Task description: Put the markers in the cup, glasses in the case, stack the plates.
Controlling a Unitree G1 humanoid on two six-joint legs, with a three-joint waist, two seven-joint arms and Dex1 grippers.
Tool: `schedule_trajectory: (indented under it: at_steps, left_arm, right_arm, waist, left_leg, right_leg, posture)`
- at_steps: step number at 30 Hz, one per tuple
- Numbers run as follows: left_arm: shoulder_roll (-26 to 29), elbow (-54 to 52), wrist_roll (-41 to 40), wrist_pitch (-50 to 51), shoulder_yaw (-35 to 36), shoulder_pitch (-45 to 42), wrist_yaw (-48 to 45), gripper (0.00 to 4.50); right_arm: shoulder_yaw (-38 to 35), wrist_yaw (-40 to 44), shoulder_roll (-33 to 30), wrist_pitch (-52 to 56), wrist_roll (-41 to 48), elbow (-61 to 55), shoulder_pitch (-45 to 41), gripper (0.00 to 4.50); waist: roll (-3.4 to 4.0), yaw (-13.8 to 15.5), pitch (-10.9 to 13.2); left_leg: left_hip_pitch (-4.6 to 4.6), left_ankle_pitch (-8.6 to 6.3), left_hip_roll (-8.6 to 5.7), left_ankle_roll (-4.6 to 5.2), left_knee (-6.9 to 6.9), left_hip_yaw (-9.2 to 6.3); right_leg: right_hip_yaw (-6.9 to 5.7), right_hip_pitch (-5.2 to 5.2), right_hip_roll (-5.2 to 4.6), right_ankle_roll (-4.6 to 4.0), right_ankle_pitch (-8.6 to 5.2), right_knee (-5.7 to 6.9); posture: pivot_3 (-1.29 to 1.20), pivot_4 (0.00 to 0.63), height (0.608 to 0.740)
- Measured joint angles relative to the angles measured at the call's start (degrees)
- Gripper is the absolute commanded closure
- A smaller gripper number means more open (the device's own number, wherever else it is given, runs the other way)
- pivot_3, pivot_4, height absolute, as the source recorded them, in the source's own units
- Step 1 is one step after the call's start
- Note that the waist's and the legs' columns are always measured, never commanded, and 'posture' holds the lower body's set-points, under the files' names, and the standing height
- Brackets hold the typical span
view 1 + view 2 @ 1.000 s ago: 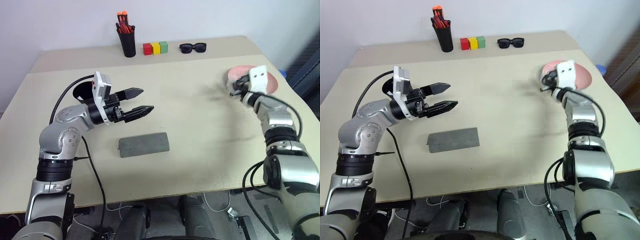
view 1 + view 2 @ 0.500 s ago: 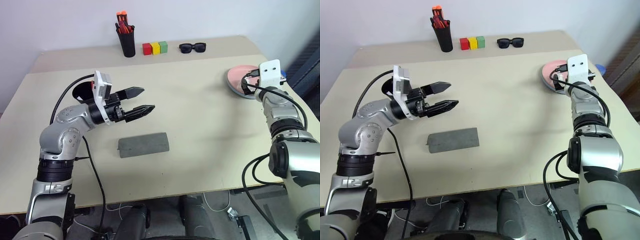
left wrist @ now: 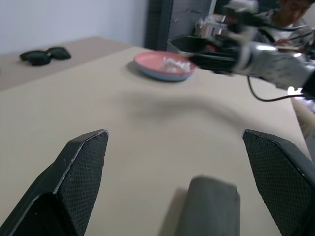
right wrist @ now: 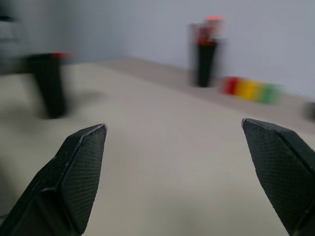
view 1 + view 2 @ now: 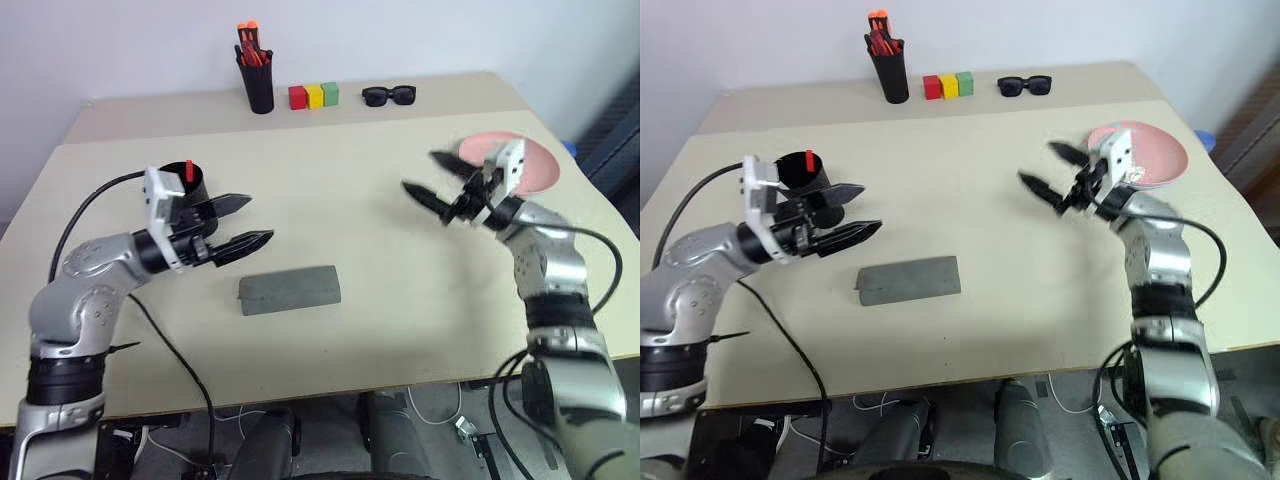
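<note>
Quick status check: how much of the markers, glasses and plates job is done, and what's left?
Looks done: a red marker stands in the cup, and the pink plate sits on the blue plate. In hand: nothing; the left gripper and right gripper are both open and empty. Unsettled: the case lies closed, so I cannot tell whether the glasses are inside.
</note>
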Motion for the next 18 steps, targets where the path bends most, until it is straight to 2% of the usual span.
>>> schedule_trajectory:
  at_steps: [7, 12, 18]
  left_arm:
    - [1.68, -3.9, -0.63, -1.34, 3.54, 9.06, -1.42, 0.0]
    - [2.63, -4.0, 0.14, -4.48, 3.92, 13.69, -3.7, 0.0]
    - [3.54, -1.39, 1.44, -8.06, 3.06, 13.15, -7.18, 0.0]
  right_arm:
    - [2.93, 2.96, -3.89, 12.49, 5.38, -19.34, 6.52, 0.01]
    - [3.4, 5.21, -5.9, 13.55, 6.81, -23.97, 9.65, 0.01]
    - [1.32, 7.1, -11.54, 12.2, 6.2, -27.66, 15.89, 0.01]
  waist:
    - [-0.01, 0.04, -0.01]
    - [-0.03, 0.65, -0.02]
    - [-0.05, 1.88, -0.03]
  left_leg:
    - [0.13, 0.0, 0.03, 0.0, 0.02, 0.08]
    - [0.11, 0.0, 0.02, 0.0, 0.09, 0.13]
    - [0.11, 0.0, 0.02, 0.0, 0.12, 0.16]
  right_leg:
    - [-0.01, 0.09, 0.06, -0.03, -0.02, 0.1]
    - [0.0, 0.12, 0.01, -0.02, -0.01, 0.07]
    - [-0.02, 0.17, 0.01, -0.02, -0.02, 0.03]
  posture:
    - [0.0, 0.15, 0.74]
    - [0.0, 0.15, 0.74]
    - [0.0, 0.15, 0.74]
